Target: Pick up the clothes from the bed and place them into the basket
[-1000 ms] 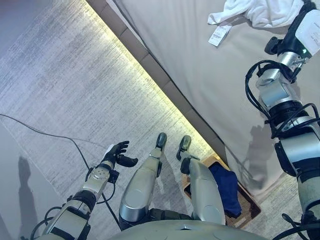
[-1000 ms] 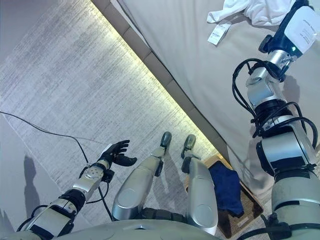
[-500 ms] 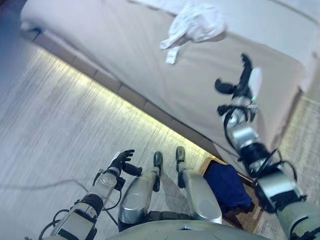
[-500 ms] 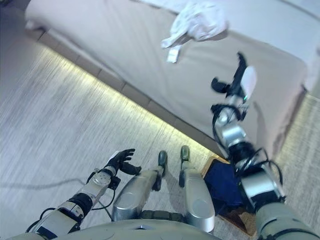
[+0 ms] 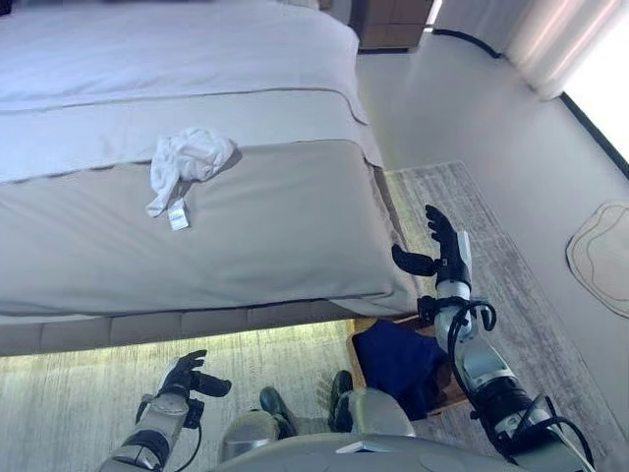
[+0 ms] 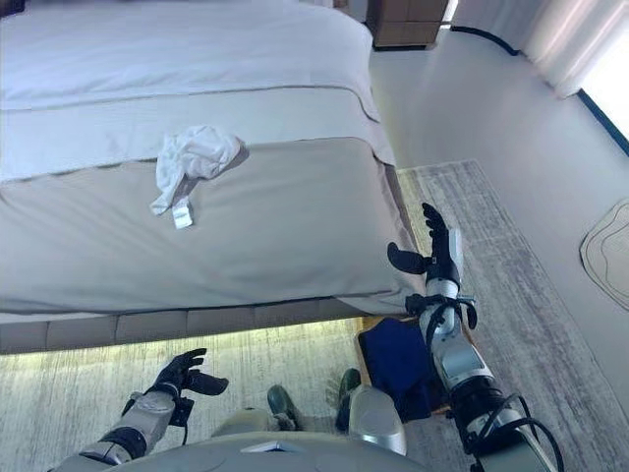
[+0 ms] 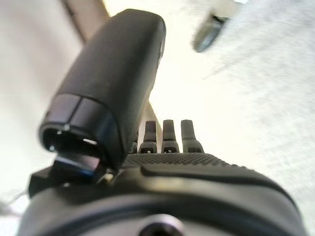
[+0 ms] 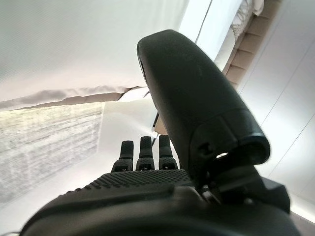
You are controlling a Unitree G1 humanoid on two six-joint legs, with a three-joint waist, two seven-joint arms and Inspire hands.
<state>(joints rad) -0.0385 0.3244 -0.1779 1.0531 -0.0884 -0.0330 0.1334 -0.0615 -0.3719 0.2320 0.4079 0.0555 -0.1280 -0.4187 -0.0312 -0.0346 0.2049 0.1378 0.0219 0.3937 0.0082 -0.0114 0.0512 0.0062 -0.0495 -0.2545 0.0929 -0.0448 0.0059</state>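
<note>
A: Since nothing is in hand yet, item 1, left eye view: white garment (image 5: pixel 187 157), crumpled, tag hanging off it, on the tan cover of the bed (image 5: pixel 275 236), mid-bed. Basket (image 5: pixel 454 391) on the rug at the bed's near corner, dark blue cloth (image 5: pixel 398 359) already in it.

B: Hands?

A: Right hand (image 5: pixel 440 251) raised at the bed corner, fingers straight and spread, thumb out, empty. Garment well apart from it, across the cover. Left hand (image 5: pixel 187 375) low over the rug, fingers loosely fanned, empty.

B: Right eye view?

A: Same layout, no extra info. Garment (image 6: pixel 192 157) on the side of the bed away from the basket.

B: Left wrist view?

A: Fingers (image 7: pixel 170 135) straight, nothing between them and the thumb. Pale floor beyond.

B: Right wrist view?

A: Fingers (image 8: pixel 142 150) extended, nothing held. Bed edge and rug past them.

B: Risks?

A: Judgement only. Long reach from the corner, so a grab may fall short or catch just a fold. Loose cloth may trail, snag on the cover, slip on the carry. Basket sits low, partly hidden by the mattress edge, so a drop may land on the rug.
</note>
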